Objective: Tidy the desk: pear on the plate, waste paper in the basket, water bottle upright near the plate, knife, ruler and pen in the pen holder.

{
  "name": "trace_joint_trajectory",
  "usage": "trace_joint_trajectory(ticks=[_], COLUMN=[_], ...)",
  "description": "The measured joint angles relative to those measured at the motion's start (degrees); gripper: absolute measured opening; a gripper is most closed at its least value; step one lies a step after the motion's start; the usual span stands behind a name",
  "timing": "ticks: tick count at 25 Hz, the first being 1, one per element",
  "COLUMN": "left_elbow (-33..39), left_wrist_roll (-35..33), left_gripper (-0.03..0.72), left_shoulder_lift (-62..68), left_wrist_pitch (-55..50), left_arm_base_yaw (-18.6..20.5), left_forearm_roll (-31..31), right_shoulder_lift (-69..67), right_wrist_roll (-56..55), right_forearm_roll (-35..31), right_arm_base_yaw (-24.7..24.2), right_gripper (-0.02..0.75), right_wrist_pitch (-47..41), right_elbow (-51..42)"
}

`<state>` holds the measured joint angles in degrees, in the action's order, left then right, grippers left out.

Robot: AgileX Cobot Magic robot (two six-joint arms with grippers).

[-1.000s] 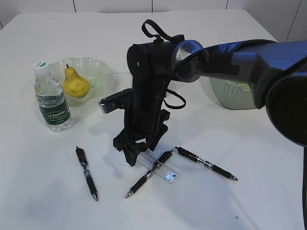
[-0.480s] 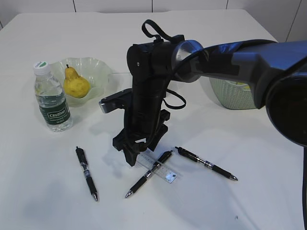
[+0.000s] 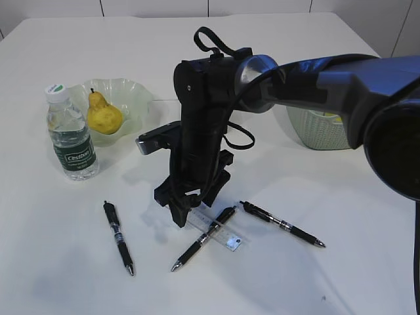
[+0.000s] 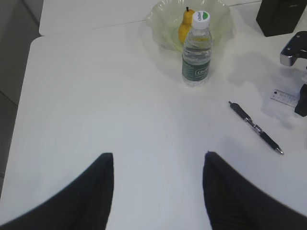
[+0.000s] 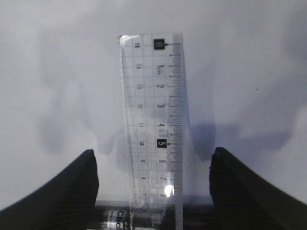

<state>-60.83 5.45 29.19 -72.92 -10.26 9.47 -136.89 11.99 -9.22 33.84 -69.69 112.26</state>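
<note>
My right gripper (image 3: 186, 212) points straight down, open, its fingers either side of the clear ruler (image 3: 226, 237) (image 5: 153, 96) without touching it. A black pen (image 3: 203, 237) lies across the ruler's near end. Two more pens (image 3: 119, 236) (image 3: 282, 224) lie to the left and right. The pear (image 3: 104, 117) sits in the green plate (image 3: 134, 92), and the water bottle (image 3: 72, 134) stands upright beside it. The knife (image 3: 152, 138) lies behind the arm. My left gripper (image 4: 158, 157) hangs open over bare table. The black pen holder (image 4: 280, 17) shows only in the left wrist view. I see no waste paper.
A pale woven basket (image 3: 315, 134) stands at the right, half hidden by the right arm. The table's left edge (image 4: 29, 96) runs close to the left gripper.
</note>
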Motion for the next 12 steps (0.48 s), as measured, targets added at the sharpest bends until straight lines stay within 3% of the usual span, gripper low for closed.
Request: trace_joint_trajectory(ticks=[12], left_elbow=[0.0], left_wrist_roll=[0.2], left_gripper=[0.416], left_shoulder_lift=[0.0], left_wrist_pitch=[0.0], left_arm_base_yaw=[0.0], left_forearm_roll=[0.0], right_shoulder_lift=[0.8], right_wrist_roll=[0.1], right_forearm_roll=[2.2], right_arm_base_yaw=[0.0], right_gripper=[0.566], right_wrist_pitch=[0.0], right_elbow=[0.0])
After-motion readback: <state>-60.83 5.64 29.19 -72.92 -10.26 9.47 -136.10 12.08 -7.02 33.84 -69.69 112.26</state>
